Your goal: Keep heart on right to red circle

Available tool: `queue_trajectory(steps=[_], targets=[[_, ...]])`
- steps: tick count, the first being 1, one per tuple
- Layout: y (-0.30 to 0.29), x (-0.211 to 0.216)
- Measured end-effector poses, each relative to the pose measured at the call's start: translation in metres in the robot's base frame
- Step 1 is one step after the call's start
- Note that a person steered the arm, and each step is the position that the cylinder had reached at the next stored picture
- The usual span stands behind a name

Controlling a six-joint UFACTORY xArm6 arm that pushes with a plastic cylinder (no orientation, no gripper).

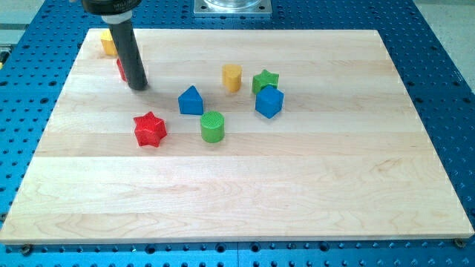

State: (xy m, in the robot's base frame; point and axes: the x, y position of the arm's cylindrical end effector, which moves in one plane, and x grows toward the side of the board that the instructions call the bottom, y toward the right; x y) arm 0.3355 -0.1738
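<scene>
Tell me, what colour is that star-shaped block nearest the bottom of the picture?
Red. The red star shows clearly in the camera view, left of the green cylinder.

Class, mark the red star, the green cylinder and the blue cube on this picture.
red star [150, 129], camera view, middle of its top face
green cylinder [212, 122], camera view, its round top
blue cube [269, 102], camera view, its front face

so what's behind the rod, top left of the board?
Two blocks peek out from behind the rod: a yellow block and a sliver of a red block. Both are mostly covered, so their shapes can't be told. My tip rests just below them.
</scene>
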Motion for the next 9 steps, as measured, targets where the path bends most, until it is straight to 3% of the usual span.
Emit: queue_trajectory(steps=[2,4,5,7,8,9], targets=[[-0.022,-0.025],[0.191,-0.044],[0.248,-0.028],[0.142,0.029],[0.123,0.049],[0.063,0.042]])
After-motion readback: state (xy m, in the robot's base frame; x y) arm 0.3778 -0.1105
